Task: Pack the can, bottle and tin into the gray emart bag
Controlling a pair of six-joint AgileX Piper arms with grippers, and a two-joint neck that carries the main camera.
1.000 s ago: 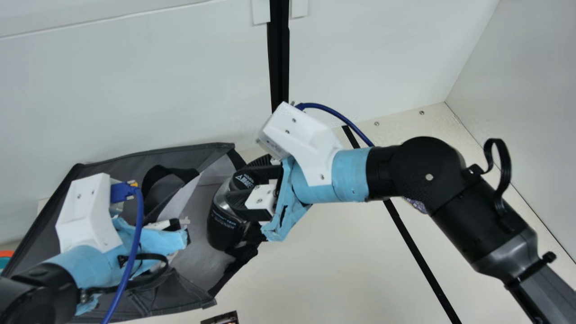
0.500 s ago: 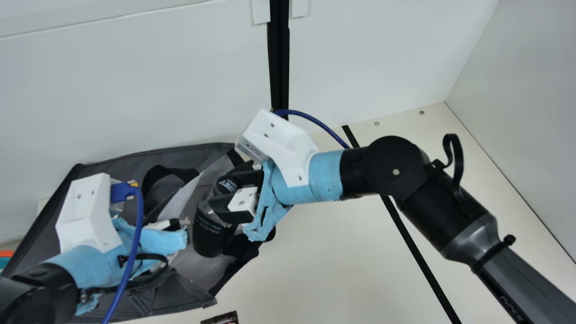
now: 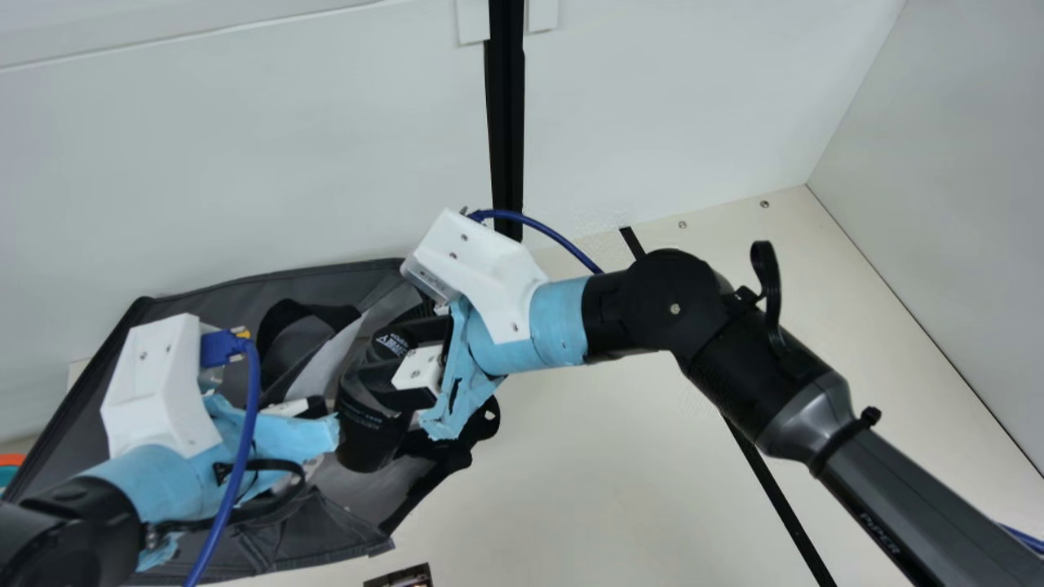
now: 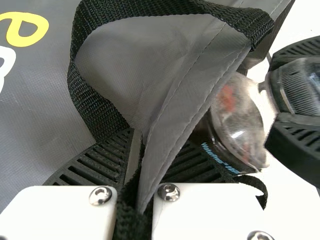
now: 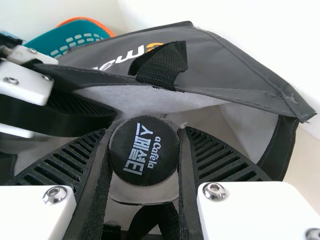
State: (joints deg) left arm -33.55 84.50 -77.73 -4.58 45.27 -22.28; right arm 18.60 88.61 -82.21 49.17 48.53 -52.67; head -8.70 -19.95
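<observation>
- My right gripper (image 3: 377, 355) holds the bottle (image 3: 367, 428), its two ribbed fingers pressed to opposite sides just below the round black cap (image 5: 144, 151).
- The bottle is tilted in the main view, at the mouth of the gray emart bag (image 3: 204, 302); how deep its base sits, I can't tell.
- My left gripper (image 3: 303, 408) pinches a fold of the bag's edge together with black strap webbing (image 4: 82, 95), so the gap between my fingers is narrow, just cloth and strap.
- Room between my two grippers is tight: the right wrist view has a black finger of my left one close beside my right one.
- The bag's mouth opens toward my right side, pale lining showing, its rim running on past the cap in the right wrist view.
- A black strap loop (image 3: 481, 420) sticks out from the mouth's edge, near the underside of my right gripper.
- Behind the bag, the back wall (image 3: 245, 163) rises close to its far edge.
- To the right, the bench (image 3: 595, 456) gives me a broad stretch before the side wall (image 3: 954, 244).
- A teal basket (image 5: 82, 37) with an orange rim sits beyond the bag.
</observation>
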